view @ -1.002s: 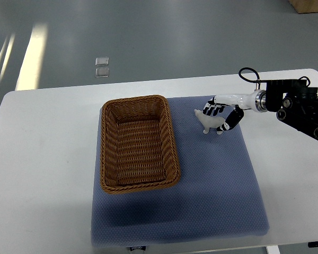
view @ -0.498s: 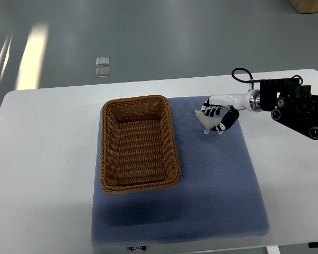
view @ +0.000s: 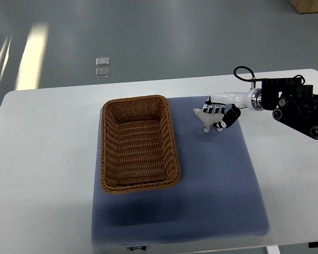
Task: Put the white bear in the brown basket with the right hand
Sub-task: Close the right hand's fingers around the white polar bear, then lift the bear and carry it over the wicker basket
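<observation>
The right hand (view: 218, 113) reaches in from the right edge, its fingers curled around the white bear (view: 207, 119), which sits over the blue mat (view: 222, 180) on the white worktop (view: 42, 159). The brown wicker basket (view: 138, 143) lies to the bear's left, apart from it.

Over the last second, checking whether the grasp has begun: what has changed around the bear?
The right hand moved a little left, toward the basket, then eased back slightly, its half-open fingers closing around the white bear. The bear barely shifted and still looks to be standing on the blue mat, though a slight lift cannot be ruled out. The brown basket stayed put and holds nothing.
</observation>
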{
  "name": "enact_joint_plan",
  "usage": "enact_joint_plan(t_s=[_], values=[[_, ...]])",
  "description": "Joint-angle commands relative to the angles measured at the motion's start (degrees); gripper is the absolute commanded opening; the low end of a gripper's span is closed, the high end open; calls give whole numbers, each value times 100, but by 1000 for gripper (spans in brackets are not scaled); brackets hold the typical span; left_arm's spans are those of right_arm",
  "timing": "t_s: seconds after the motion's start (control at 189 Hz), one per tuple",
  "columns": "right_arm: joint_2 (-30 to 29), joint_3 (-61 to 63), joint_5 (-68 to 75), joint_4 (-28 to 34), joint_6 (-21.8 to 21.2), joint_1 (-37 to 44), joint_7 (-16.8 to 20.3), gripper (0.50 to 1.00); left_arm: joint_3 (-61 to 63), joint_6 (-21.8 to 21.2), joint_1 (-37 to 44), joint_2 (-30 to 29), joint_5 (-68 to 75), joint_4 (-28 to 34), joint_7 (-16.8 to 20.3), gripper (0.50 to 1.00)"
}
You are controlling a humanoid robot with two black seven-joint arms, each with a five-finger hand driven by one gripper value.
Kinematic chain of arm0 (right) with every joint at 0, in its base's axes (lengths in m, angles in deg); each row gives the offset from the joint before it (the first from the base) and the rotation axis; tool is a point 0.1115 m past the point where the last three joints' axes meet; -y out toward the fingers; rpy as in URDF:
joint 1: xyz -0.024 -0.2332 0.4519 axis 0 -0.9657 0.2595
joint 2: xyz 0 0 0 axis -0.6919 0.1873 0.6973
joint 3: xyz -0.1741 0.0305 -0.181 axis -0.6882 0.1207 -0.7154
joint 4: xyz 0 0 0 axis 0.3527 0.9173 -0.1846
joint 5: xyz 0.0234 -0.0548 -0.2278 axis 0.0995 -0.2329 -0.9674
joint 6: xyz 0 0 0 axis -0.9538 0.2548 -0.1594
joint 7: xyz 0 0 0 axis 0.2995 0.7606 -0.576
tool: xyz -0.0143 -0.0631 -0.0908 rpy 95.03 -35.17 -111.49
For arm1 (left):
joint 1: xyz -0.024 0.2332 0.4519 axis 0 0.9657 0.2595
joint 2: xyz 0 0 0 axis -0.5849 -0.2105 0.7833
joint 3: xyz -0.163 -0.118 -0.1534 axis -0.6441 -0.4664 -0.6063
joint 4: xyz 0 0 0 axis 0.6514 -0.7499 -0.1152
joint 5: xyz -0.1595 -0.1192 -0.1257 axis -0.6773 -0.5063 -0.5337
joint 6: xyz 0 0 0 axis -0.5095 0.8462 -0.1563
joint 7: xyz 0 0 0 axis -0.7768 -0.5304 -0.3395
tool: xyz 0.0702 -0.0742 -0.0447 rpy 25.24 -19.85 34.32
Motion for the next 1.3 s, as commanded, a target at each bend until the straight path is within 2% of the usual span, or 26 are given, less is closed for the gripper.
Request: enact_joint_plan(t_s=[0.0,0.265,0.593,0.689,0.922,1.065,1.293], values=[[-11,15,9,0,68,177,-6,500,0,0,-1,0,2,0,1,1000],[-108,6,71,282,59,932,-24,500,0,0,-1,0,-7,0,1,1000],[-810,-257,71,703,-90,1820,-42,500,-8,0,-1,0,-7,9,1,1000],[-1083,-450,53,703,-90,1899,-42,500,-17,0,-1,0,-7,9,1,1000],[-1268,-705,18,677,-90,1873,-33,500,-17,0,-1,0,-7,9,1,1000],[-1294,-723,18,668,-108,1855,-33,582,-8,0,-1,0,-7,9,1,1000],[-1321,-802,18,668,-204,1846,-24,762,-8,0,-1,0,2,0,1,1000]])
